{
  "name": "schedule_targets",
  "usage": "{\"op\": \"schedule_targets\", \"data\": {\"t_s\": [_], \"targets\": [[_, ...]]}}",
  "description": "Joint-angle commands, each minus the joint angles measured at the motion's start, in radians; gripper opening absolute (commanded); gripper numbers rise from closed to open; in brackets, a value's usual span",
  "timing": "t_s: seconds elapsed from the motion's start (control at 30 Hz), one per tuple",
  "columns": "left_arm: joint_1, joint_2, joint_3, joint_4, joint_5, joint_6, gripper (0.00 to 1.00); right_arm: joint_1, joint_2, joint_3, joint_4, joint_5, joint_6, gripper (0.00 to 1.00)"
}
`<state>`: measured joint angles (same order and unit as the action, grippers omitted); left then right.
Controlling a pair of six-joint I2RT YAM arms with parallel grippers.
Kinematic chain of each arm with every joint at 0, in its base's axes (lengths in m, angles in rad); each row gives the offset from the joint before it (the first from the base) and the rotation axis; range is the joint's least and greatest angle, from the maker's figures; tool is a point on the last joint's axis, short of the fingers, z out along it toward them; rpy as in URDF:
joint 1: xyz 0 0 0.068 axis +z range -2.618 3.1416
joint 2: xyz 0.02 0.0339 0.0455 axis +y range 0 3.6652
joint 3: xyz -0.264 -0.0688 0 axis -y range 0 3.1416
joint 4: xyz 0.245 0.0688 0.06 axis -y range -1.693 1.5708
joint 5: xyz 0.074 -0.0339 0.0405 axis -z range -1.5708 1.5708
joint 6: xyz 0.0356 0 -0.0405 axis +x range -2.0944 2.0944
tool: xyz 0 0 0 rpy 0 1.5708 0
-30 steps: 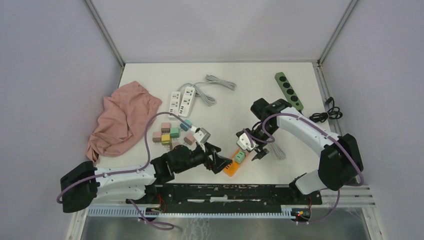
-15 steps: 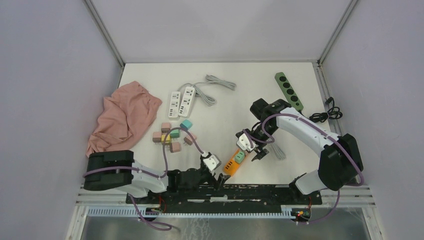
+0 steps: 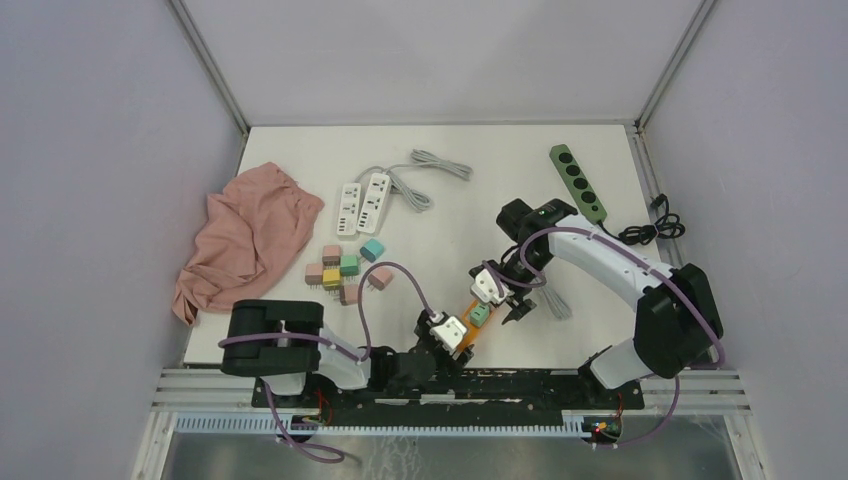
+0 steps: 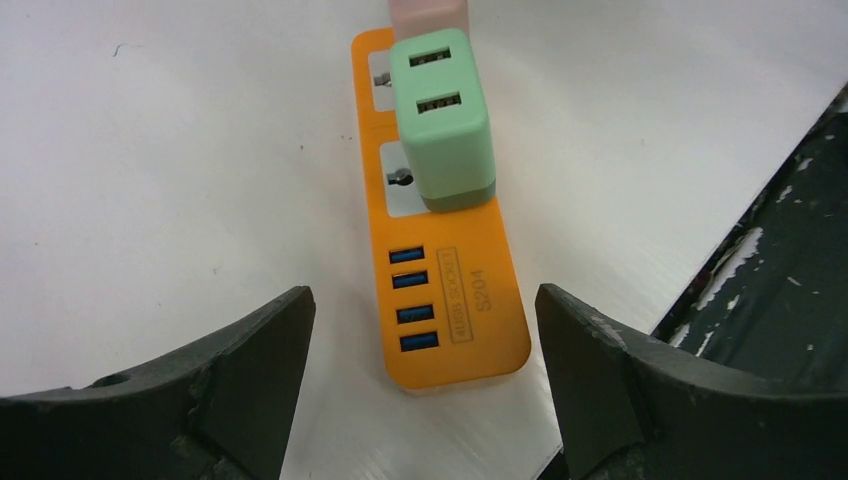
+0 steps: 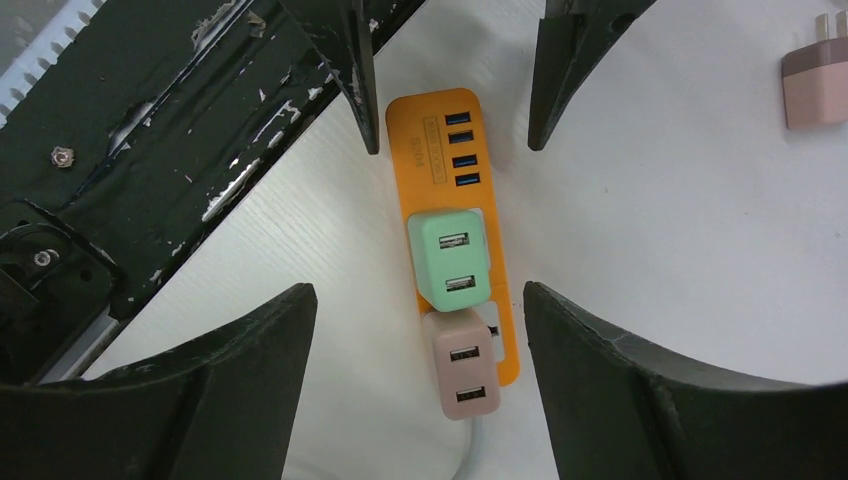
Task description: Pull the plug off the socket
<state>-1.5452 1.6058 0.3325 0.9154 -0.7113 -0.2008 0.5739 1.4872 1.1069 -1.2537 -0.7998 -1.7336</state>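
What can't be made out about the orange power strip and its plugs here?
- Left wrist view: the top edge cuts off the pink plug, and the plugs partly hide the far end of the power strip.
- Both wrist views: the green plug hides its own prongs, so its seating is unclear.
- Right wrist view: the cord runs off the bottom edge.
- Top view: the power strip is too small for any detail.

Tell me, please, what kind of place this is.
Probably a robot laboratory test cell: a white table walled in by plain panels, a left arm and a right arm bolted at its near edge, and practice items laid out, an orange power strip and loose plug adapters.
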Motion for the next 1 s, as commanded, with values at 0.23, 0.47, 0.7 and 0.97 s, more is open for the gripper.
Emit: {"op": "schedule_targets", "data": {"t_s": [0.23,0.47,0.7,0.97], "targets": [[-0.006,0.106,0.062,0.054,-0.043,-0.023,0.83,0.018,0.021,0.020,-0.007,0.005,-0.017,0.82],[-0.007,0.140,0.073,0.069,-0.036,-0.015,0.76,0.030,0.037,0.014,0.011,0.011,-0.002,0.79],[-0.002,0.140,0.053,0.120,-0.027,0.020,0.38,0.057,0.039,-0.008,0.093,0.013,0.062,0.74],[0.021,0.125,0.025,0.151,0.030,0.033,0.09,0.096,0.069,-0.026,0.155,0.044,0.110,0.67]]}}
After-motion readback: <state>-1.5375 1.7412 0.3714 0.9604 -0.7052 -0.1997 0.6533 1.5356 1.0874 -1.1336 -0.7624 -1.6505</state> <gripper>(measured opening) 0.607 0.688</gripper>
